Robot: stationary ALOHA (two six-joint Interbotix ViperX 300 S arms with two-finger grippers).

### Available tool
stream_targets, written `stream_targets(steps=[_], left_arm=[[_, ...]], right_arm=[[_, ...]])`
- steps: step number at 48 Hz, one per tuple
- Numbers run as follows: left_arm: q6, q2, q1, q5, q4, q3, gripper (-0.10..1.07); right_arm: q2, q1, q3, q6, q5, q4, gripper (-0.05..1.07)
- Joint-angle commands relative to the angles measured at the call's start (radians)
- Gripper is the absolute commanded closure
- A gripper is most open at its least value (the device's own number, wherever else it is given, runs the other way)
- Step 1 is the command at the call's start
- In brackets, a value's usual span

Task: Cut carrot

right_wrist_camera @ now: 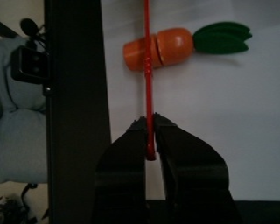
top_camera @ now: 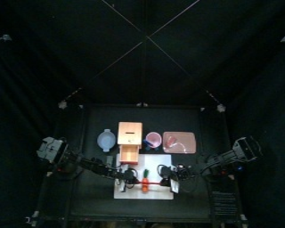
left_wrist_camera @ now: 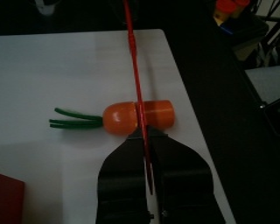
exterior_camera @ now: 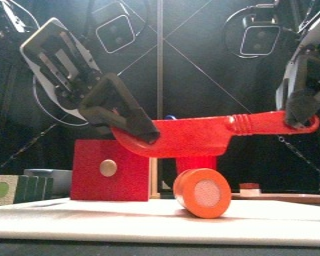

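Observation:
The carrot is a short orange toy piece with green leaves, lying on the white board. It also shows in the right wrist view and, end on, in the front view. A red knife is held level just above it, and its thin edge runs across the carrot's middle seam. My left gripper is shut on one end of the knife. My right gripper is shut on the other end, the handle.
A red box stands behind the board at the left. In the top view a pale orange-tan block, a pink rectangular tray, a small cup and a bluish object sit behind the board.

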Motion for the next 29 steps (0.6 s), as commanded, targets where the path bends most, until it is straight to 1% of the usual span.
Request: stream_targets(steps=[1,7,14,29], left_arm=[[0.012,0.005,-0.009,0.015,0.006,-0.02,0.72],[0.014,0.006,-0.009,0.04,0.011,-0.032,0.72],[0.014,0.014,-0.009,0.046,0.011,-0.038,0.72],[0.014,0.031,-0.009,0.044,0.009,-0.04,0.72]], right_arm=[[0.0,0.023,0.0,0.002,0.023,0.002,0.76],[0.0,0.025,0.003,0.002,0.035,0.0,0.76],[0.002,0.023,0.005,0.0,0.051,-0.003,0.76],[0.002,0.017,0.0,0.002,0.054,-0.057,0.76]])
